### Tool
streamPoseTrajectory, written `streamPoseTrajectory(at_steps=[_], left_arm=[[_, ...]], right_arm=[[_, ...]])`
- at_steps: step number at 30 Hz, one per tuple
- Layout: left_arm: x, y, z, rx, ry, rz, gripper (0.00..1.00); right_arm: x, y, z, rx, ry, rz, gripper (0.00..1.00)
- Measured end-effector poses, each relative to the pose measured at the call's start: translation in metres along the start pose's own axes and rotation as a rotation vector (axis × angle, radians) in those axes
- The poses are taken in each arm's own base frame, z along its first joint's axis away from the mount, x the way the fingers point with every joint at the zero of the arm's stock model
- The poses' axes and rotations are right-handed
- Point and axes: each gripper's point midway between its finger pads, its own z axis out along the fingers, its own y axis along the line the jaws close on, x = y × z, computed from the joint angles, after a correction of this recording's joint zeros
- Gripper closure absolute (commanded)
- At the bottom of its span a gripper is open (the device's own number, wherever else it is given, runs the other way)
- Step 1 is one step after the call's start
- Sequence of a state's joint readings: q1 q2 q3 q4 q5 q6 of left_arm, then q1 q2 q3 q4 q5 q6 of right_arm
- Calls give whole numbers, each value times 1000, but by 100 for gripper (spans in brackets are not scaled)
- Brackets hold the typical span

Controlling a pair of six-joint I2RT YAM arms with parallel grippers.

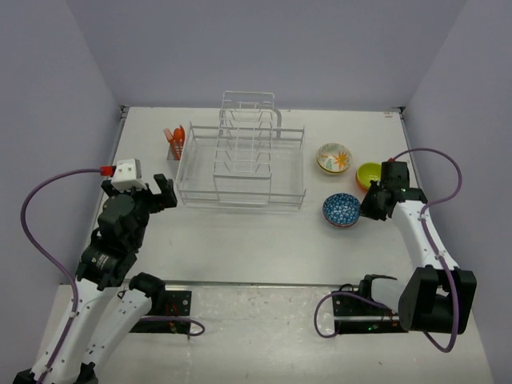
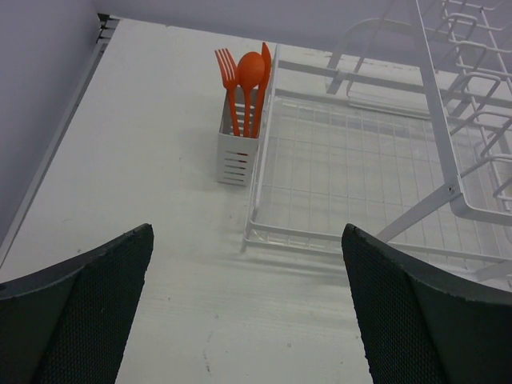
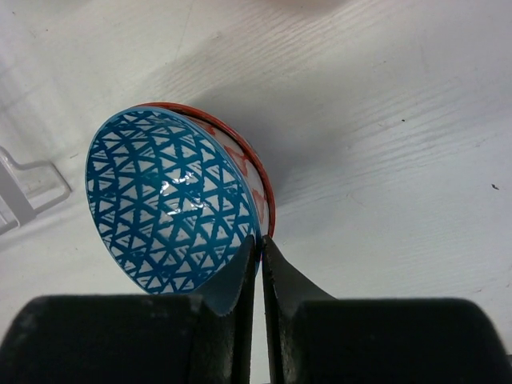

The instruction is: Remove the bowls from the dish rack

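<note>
Top view: a white table (image 1: 240, 248) inside pale walls, with two arms rising from its near edge. The dish rack (image 1: 240, 198), a white wire basket with a taller slotted section, stands at the centre back. A small utensil cup (image 1: 173, 152) holding orange utensils (image 1: 176, 134) is fixed to its left end. Three stacks of two bowls are to the right of the rack, clear of it. The cream floral bowl (image 1: 334, 158) is farthest back, with the yellow-green bowl (image 1: 368, 174) just beside it. The blue patterned bowl (image 1: 342, 210) is nearer the arms. The right fingers (image 1: 366, 210) meet the blue bowl's right edge. The left fingers (image 1: 166, 192) hang above the table, near the rack's front left corner and touching nothing.

Left wrist view: the two dark left fingers stand wide apart at the bottom corners with nothing between them. Beyond them are bare table, the rack's low front edge and wire floor, and the cup with an orange fork, spoon and knife upright in it.

Right wrist view: the right fingers are pressed almost together, pinching the blue bowl's rim, one inside and one outside. The bowl's blue and white triangle lining faces the camera. A red edge shows behind the rim, and that is a second bowl.
</note>
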State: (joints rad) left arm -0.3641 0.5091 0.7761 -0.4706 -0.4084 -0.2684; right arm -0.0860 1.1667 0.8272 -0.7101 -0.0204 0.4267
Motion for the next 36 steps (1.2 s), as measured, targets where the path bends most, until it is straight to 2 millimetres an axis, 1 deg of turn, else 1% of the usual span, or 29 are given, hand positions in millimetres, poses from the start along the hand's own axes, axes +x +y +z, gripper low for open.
streamPoseTrajectory(at_steps=[2, 7, 8, 9, 10, 11, 12, 14, 15, 17, 18, 19, 20, 21, 22, 24, 26, 27, 29, 31, 32, 34, 36], left_arm=[[4, -2, 1, 15, 11, 2, 0], [4, -8, 1, 48, 12, -1, 0], [5, -9, 2, 52, 12, -1, 0], [5, -10, 2, 55, 13, -1, 0], [6, -10, 2, 55, 14, -1, 0], [6, -10, 2, 55, 15, -1, 0], [6, -9, 2, 54, 15, 0, 0], [6, -8, 2, 49, 16, -1, 0], [7, -7, 3, 43, 19, -1, 0], [8, -3, 6, 21, 25, -3, 0], [8, 2, 8, 0, 27, -7, 0], [8, 8, 10, -28, 27, -14, 0], [8, 15, 11, -59, 25, -19, 0], [7, 22, 12, -92, 23, -26, 0], [6, 27, 13, -116, 21, -32, 0], [5, 32, 14, -149, 22, -39, 0], [3, 32, 13, -149, 32, -36, 0], [0, 31, 12, -146, 34, -35, 0], [-6, 29, 9, -137, 33, -36, 0], [-15, 28, 4, -132, 16, -41, 0], [-18, 29, 2, -135, 7, -44, 0], [-19, 32, -3, -146, -8, -45, 0], [-13, 39, -9, -169, -29, -49, 0]], right_arm=[[1, 0, 1, 2, 4, 0, 92], [1, 0, 1, 2, 3, 0, 94], [1, 0, 1, 2, 3, 0, 91], [1, 0, 1, 2, 4, 0, 84], [0, 0, 0, 0, 0, 0, 68], [0, 0, -2, -1, -7, 1, 58], [-2, 1, -6, -7, -22, 4, 52], [-6, 3, -18, -25, -63, 6, 51], [-9, 4, -26, -36, -88, 5, 47], [-20, 10, -51, -66, -153, 0, 43], [-28, 14, -65, -84, -191, -3, 34], [-36, 18, -81, -107, -235, -7, 27], [-46, 24, -98, -136, -292, -14, 20], [-53, 28, -115, -165, -342, -25, 9], [-58, 33, -136, -200, -395, -38, 1], [-65, 38, -178, -254, -507, -74, 1], [-65, 39, -216, -286, -605, -106, 1], [-64, 38, -237, -302, -667, -122, 1], [-56, 37, -267, -339, -748, -151, 1], [-44, 34, -289, -376, -811, -179, 1], [-38, 32, -296, -387, -832, -190, 1], [-26, 27, -304, -415, -856, -220, 1], [-17, 22, -304, -426, -862, -244, 1]])
